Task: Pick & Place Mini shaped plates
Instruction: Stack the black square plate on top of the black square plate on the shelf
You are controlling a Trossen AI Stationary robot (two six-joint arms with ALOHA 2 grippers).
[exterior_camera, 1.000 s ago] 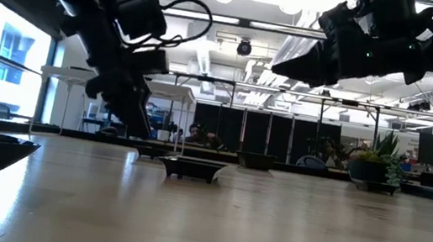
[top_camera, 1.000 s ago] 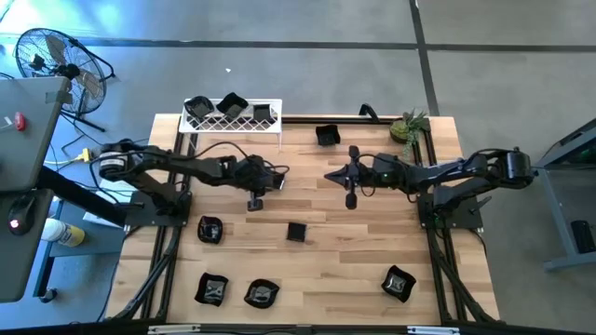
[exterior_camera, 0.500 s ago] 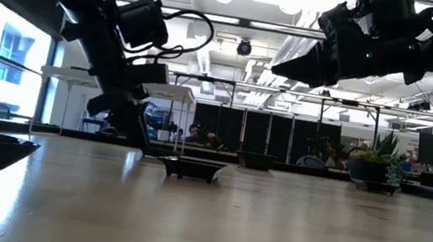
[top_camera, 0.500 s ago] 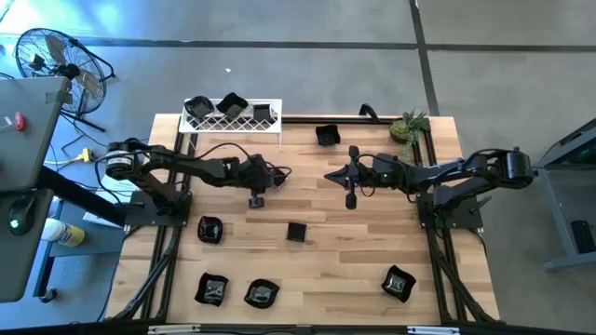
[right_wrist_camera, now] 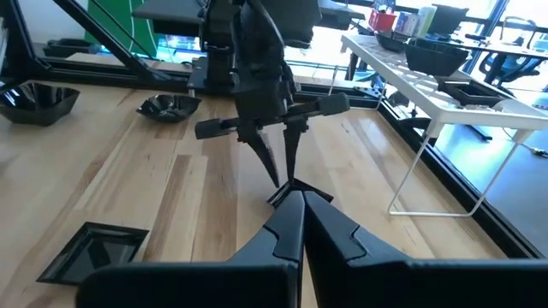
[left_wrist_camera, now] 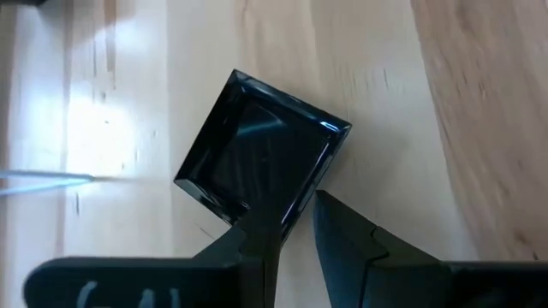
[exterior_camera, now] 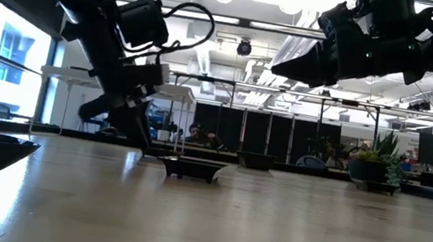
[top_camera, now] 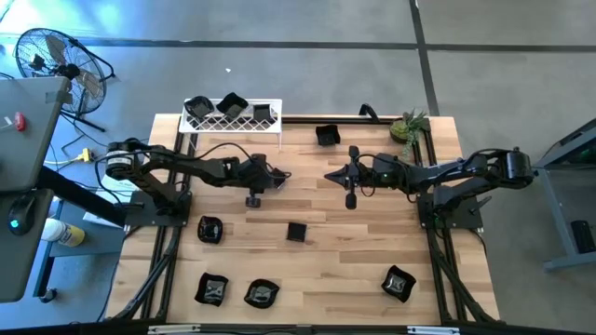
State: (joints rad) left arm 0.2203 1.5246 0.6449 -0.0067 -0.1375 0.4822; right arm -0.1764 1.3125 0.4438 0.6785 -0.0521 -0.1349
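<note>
The left gripper (left_wrist_camera: 295, 227), toward nine o'clock on the tabletop (top_camera: 307, 261), had its fingers (left_wrist_camera: 257, 248) part open astride one corner rim of a square mini plate (left_wrist_camera: 261, 150) lying flat; so slight a corner hold could probably let the glossy plate pivot or slip out once lifted. The right gripper (top_camera: 351, 199), toward three o'clock, hung above the wood with fingers shut and empty. Against the earlier frame, the left gripper had shifted slightly toward twelve o'clock, the right unchanged.
</note>
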